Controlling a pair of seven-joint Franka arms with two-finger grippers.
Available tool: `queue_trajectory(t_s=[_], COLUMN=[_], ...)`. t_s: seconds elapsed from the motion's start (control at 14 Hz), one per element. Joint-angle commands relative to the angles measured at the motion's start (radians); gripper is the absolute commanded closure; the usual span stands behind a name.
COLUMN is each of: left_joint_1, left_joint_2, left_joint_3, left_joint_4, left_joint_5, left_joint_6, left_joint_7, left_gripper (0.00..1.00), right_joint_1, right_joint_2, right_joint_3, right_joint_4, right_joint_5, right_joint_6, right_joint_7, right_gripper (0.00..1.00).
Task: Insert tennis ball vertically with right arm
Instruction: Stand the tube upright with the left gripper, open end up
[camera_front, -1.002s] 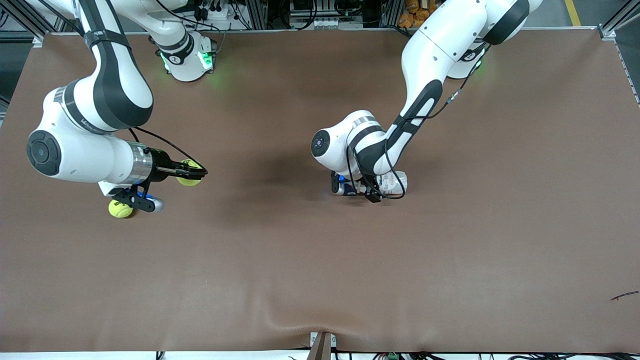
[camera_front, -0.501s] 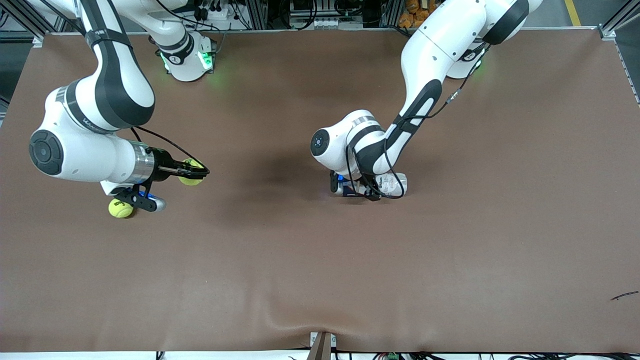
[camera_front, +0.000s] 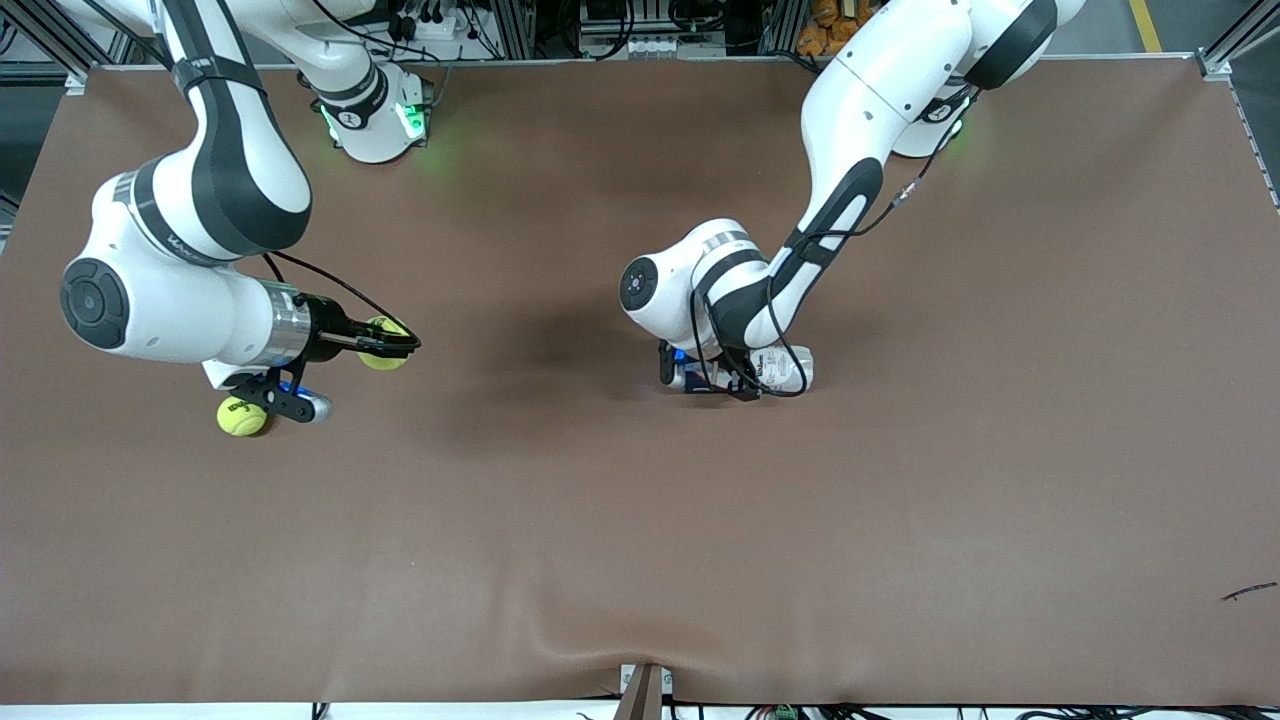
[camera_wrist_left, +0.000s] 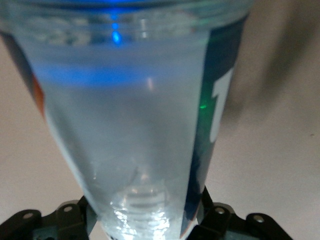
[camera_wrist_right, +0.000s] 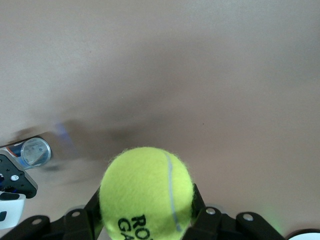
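Right pincer (camera_front: 398, 345) clamps a fuzzy yellow-green tennis ball (camera_wrist_right: 147, 190) with black lettering.

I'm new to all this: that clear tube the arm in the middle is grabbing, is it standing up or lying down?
Lying down. In the front view the clear tube stretches along the table under the left gripper, which is shut on it.

Yellow tennis ball (camera_wrist_right: 146, 191), brown table (camera_front: 640, 520)
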Motion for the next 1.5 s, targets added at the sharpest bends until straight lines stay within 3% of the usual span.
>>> queue_trajectory(t_s=[0.0,0.64,0.93,1.43], left_joint_1=[-0.010,0.004,0.032,0.102], left_joint_2=[-0.003,-0.053,-0.082,-0.163], left_joint_3=[-0.004,-0.065,-0.068,-0.066], left_joint_4=[0.013,0.069,0.077,0.063], left_joint_5=[0.012,0.006,0.003,-0.187], left_joint_6=[-0.002,0.023,0.134,0.378], left_joint_7=[-0.026,-0.075,-0.101,-0.117], left_gripper=[0.25,0.25,0.28,0.26], right_joint_1=[0.009,0.009,0.009,0.009], right_joint_2=[-0.027,-0.027,-0.027,-0.027], right_joint_3=[-0.005,-0.005,-0.005,-0.005], right_joint_4=[-0.013,-0.013,-0.013,-0.013], right_joint_5=[0.016,0.016,0.016,0.016], right_joint_6=[-0.007,-0.007,-0.007,-0.007], right_joint_7=[0.018,0.018,0.018,0.018], right_gripper=[0.78,0.78,0.78,0.78])
